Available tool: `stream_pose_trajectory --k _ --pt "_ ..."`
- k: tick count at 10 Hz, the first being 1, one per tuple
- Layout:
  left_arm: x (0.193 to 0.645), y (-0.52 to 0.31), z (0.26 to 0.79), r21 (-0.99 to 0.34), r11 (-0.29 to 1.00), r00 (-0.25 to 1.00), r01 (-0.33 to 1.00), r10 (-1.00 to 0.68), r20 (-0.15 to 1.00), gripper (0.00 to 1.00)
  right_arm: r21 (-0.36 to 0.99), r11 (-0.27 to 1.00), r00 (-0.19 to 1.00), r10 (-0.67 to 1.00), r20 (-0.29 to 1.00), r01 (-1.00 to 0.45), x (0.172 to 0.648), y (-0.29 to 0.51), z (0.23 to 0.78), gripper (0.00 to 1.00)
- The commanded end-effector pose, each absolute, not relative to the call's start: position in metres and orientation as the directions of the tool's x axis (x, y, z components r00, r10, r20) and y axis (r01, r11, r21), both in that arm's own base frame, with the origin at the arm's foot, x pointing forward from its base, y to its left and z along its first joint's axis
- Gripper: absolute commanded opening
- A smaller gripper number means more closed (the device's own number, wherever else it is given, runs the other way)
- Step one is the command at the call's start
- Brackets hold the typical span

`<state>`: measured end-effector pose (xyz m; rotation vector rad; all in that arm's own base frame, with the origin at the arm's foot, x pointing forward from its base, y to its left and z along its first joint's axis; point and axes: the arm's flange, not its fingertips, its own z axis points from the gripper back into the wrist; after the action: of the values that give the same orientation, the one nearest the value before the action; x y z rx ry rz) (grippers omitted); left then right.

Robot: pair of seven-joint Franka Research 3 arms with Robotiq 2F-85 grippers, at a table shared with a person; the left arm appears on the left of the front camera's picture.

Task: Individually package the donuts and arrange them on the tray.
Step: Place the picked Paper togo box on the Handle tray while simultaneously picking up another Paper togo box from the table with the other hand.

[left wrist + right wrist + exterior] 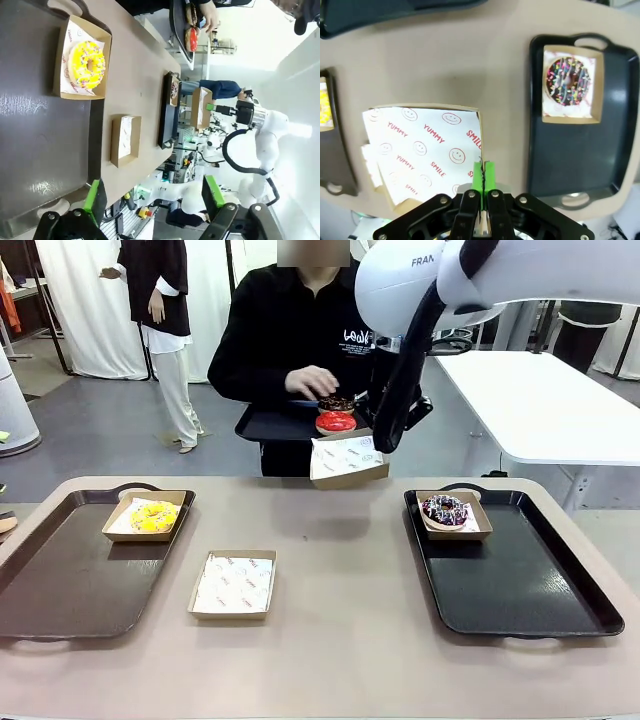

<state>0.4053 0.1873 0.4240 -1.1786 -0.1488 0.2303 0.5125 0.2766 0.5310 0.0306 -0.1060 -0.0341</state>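
Above the far edge of the beige table, the right gripper has its green-padded fingers pressed together on the rim of a shallow brown cardboard box lined with white paper printed in red, and holds it in the air clear of the tabletop. Just behind that box, a person in a black top holds a dark serving tray. This tray carries the glossy red-glazed ring donut and, beyond it, the dark chocolate ring donut. The person's hand is just beside the chocolate one.

On the table at the robot's right lies a black plastic tray with handles. In its far left corner sits a second lined box containing the chocolate ring donut with purple-white sprinkles. Near the middle of the table, between the two table trays, a third lined box shows only its paper.

At the robot's left, the left gripper hangs with its jaws spread wide and nothing between them, off to the side of a dark brown tray. At that tray's far corner, a fourth lined box holds the yellow-glazed ring donut.
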Motion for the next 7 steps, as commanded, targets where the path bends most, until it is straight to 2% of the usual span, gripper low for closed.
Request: stream_pose_trajectory --k 1,5,7 --pt "0.404 0.192 0.408 -0.943 0.317 0.959 -0.098 0.282 -0.004 1.00 0.026 1.000 0.997 -0.010 0.071 0.009 0.532 0.284 0.530 0.00" --pt "0.405 0.194 0.407 -0.933 0.338 0.961 -0.127 0.275 -0.031 1.00 0.000 0.999 0.997 0.047 0.065 -0.047 0.552 0.290 0.507 0.00" --pt "0.405 0.194 0.407 -0.933 0.338 0.961 -0.127 0.275 -0.031 1.00 0.041 0.999 0.998 -0.012 0.065 0.009 0.542 0.289 0.511 0.00"
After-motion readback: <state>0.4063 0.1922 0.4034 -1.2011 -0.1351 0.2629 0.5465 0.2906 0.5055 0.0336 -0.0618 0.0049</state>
